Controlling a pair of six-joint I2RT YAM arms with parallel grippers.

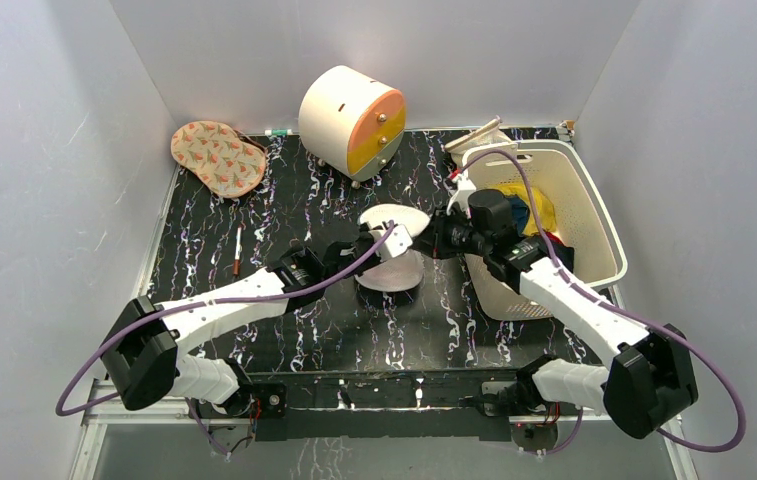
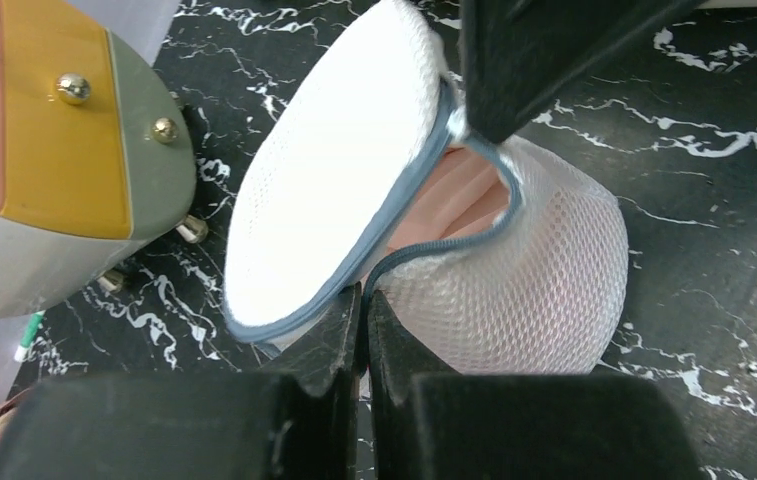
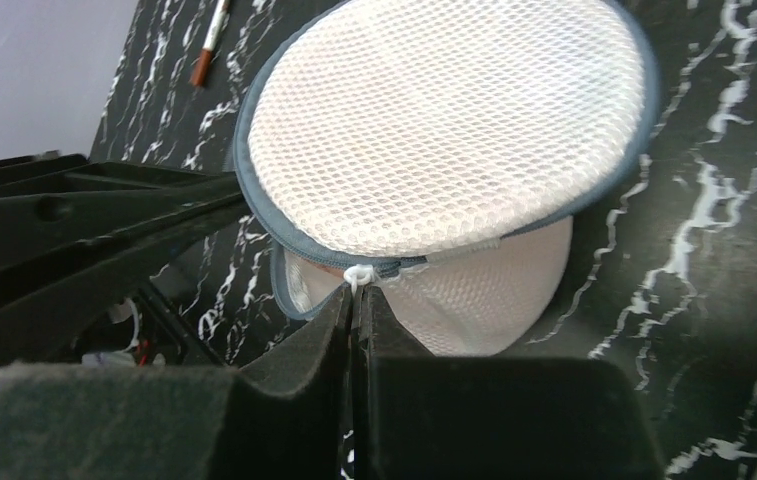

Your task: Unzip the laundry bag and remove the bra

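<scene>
A round, flattish white mesh laundry bag with a grey zip rim is seen at the middle of the black, white-veined marbled worktop, between the two arms. Its lower half is held above the worktop, while its upper face is lifted and tilted like a lid. The left jaws are pressed fully together on the grey zip edge of the bag, as shown at the bottom of the left wrist view. The right jaws are likewise closed tight, and the small white zip pull is pinched between their tips. The zip is parted along part of the rim, and through the gap a pale pink soft fabric bra is seen inside the bag. A cream-and-orange cylindrical drawer cabinet is stood behind the bag. A cream slotted plastic basket is placed to the right, with dark blue and yellow clothes inside it.
</scene>
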